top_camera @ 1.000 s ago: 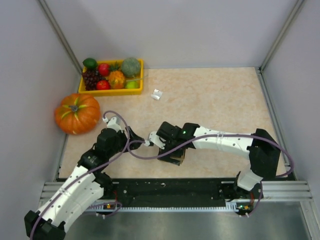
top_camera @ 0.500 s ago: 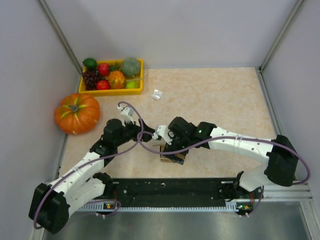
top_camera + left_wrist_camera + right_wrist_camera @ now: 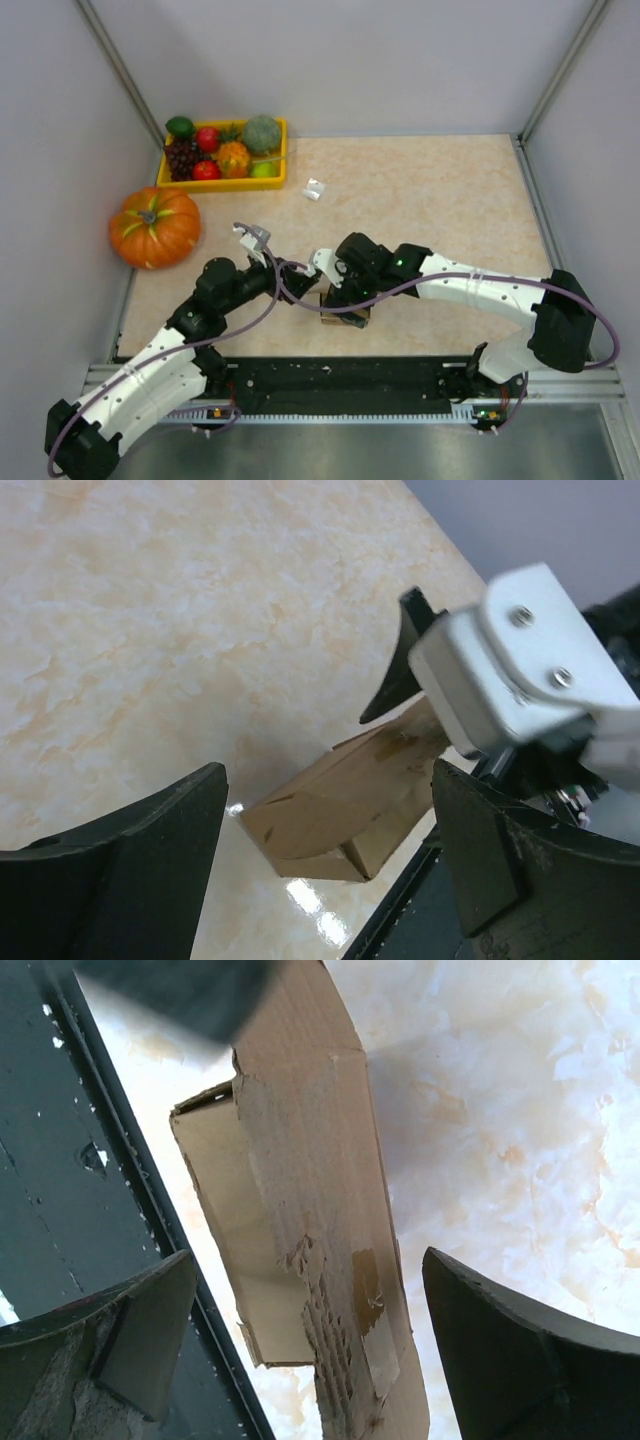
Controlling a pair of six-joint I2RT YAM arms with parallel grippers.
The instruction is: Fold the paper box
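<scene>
The paper box [image 3: 347, 318] is a small brown kraft box with a torn side, resting on the table close to the front rail. It shows tilted in the left wrist view [image 3: 350, 805] and in the right wrist view [image 3: 300, 1190]. My left gripper [image 3: 301, 283] is open just left of the box, its jaws wide apart with the box beyond them [image 3: 328, 780]. My right gripper [image 3: 338, 291] is open above the box, one jaw on each side of it, not touching [image 3: 308, 1260]. The right gripper's black body [image 3: 510, 660] hangs over the box.
An orange pumpkin [image 3: 154, 226] sits at the left edge. A yellow tray [image 3: 222, 183] of toy fruit stands at the back left. A tiny white object [image 3: 315, 189] lies near it. The black front rail [image 3: 340, 375] runs right beside the box.
The right arm has risen a little over the box. The left arm reached in towards the box, then drew its elbow back left. The box stays in about the same place.
</scene>
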